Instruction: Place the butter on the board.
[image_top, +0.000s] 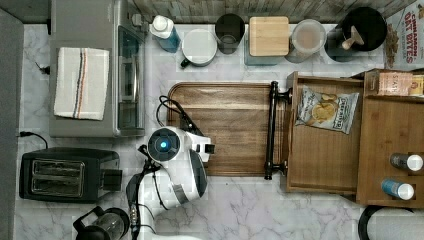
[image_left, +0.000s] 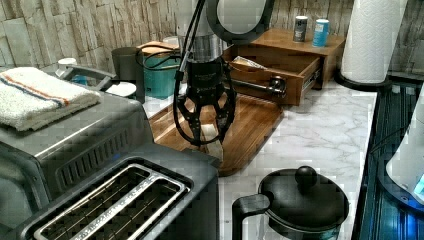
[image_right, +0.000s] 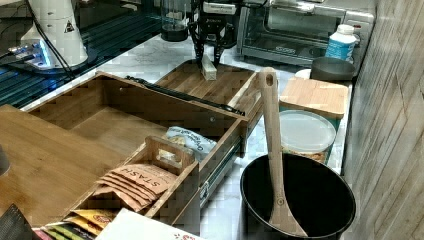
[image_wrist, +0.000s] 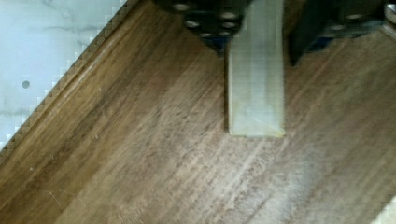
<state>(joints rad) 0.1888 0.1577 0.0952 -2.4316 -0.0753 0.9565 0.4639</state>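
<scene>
One butter (image_wrist: 256, 79) stick, one board (image_top: 235, 125) and one arm with its jaws (image_left: 207, 136) take part. A lighter wooden cabinet with its drawer pulled out stands beside the board's end, and two cans (image_left: 311, 30) stand on the cabinet in the left view.

In the top view the arm's wrist covers the butter completely. In the wrist view the stick's upper end is cut off, and the fingers (image_wrist: 212, 21) show only as dark tips. In the left view the toaster (image_left: 125, 200) hides the board's near corner.

The butter is a pale, cream, rectangular stick with square edges. It lies flat on the dark-brown board, near a corner away from the drawer. The jaws stand spread on either side of it, one finger beside the stick and the other apart from it, not clamping it.

The board rests on the marble tabletop (image_top: 260, 210).
</scene>
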